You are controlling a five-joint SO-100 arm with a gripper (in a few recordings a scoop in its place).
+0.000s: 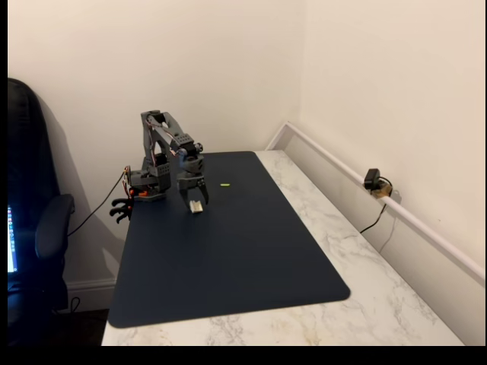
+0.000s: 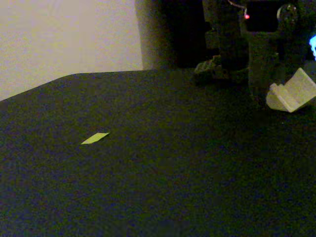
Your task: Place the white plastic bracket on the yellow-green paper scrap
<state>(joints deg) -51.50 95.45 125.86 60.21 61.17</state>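
Note:
The white plastic bracket (image 1: pixel 196 207) sits at the tips of my dark grey gripper (image 1: pixel 196 200), near the back left of the mat. The fingers stand on either side of it and point straight down. In the low fixed view the bracket (image 2: pixel 292 93) shows tilted, one end raised, at the mat's surface beside the dark gripper (image 2: pixel 270 94), which looks shut on it. The yellow-green paper scrap (image 1: pixel 225 184) lies flat on the mat, a short way right of the gripper and slightly further back. From the low view the scrap (image 2: pixel 95 138) is far left of the bracket.
A dark blue mat (image 1: pixel 228 258) covers the marble table (image 1: pixel 358 304). The arm's base (image 1: pixel 144 186) stands at the mat's back left corner, with a cable running off to the left. A black chair (image 1: pixel 38 228) stands left of the table, and a small camera (image 1: pixel 373 181) sits by the right wall.

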